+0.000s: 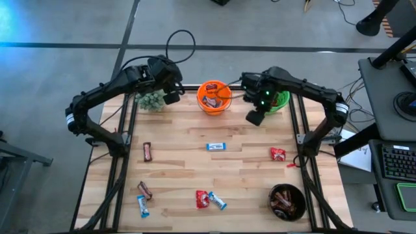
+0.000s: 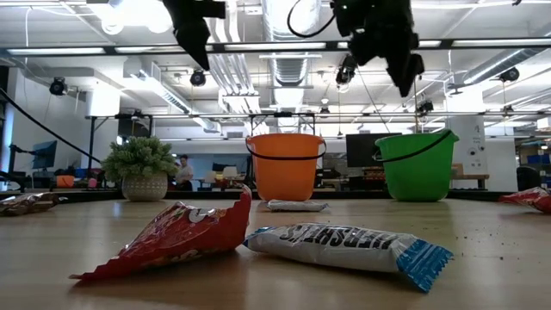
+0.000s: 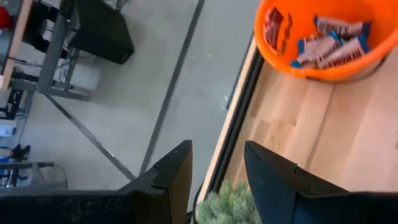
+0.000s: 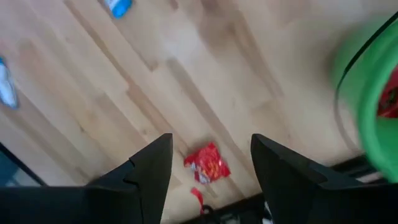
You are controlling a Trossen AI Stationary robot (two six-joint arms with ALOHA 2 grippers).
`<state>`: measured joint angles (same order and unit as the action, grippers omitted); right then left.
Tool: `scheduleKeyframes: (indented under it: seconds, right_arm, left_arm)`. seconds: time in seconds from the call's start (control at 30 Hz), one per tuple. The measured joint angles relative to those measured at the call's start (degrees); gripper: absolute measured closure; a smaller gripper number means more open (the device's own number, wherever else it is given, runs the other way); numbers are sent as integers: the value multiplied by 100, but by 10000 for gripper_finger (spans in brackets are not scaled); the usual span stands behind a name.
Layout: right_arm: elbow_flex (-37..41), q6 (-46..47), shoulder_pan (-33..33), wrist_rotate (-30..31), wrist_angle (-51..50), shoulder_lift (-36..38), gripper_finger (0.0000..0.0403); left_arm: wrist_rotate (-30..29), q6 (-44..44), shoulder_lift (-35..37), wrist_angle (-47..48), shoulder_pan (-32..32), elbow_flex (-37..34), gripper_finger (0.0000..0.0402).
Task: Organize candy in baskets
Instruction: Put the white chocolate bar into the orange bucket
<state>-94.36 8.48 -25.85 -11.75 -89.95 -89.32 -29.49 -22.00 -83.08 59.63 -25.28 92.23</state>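
We see the back edge of the worktop (image 1: 247,140) crowded: the plant (image 1: 152,99), the orange pail (image 1: 214,96) and the green pail (image 1: 279,101) stand in a row, with both arms hanging above them. The middle lies mostly bare, broken only by a brown bar (image 1: 147,151), a blue bar (image 1: 216,147) and a red packet (image 1: 277,154). Along the front edge, scattered candies (image 1: 207,199) and the black bowl (image 1: 287,201) stand in the way.

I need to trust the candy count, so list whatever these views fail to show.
- Green pail: the right gripper and its arm cover it from above; the right wrist view blurs it, cut by the edge.
- Black bowl: its dark candies blend together, uncountable.
- Orange pail: left wrist view crops it.
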Motion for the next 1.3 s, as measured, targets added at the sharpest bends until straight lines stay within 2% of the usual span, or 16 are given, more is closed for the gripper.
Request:
scheduleKeyframes:
  seconds: [0.13, 0.27, 0.53, 0.73, 1.03, 1.3]
  right_arm:
    - [615, 15, 211, 94, -14, 282, 195]
    - [1251, 69, 426, 636, -3, 618, 195]
    - [2249, 771, 556, 535, 201, 1289, 195]
    - [2563, 1604, 859, -324, 1433, 1571, 195]
    - [2521, 2798, 2105, -540, 3517, 1336, 195]
    - [2521, 3365, 3162, -478, 4345, 645, 195]
  left_arm:
    - [2, 0, -16, 262, -2, 0, 272]
    - [0, 10, -4, 391, -4, 0, 272]
    - [40, 220, 41, 1123, -4, 0, 272]
    - [244, 502, 43, 1568, -4, 0, 272]
    - [1072, 741, 51, 1767, -7, 0, 272]
    - [1105, 730, 65, 1842, -7, 0, 272]
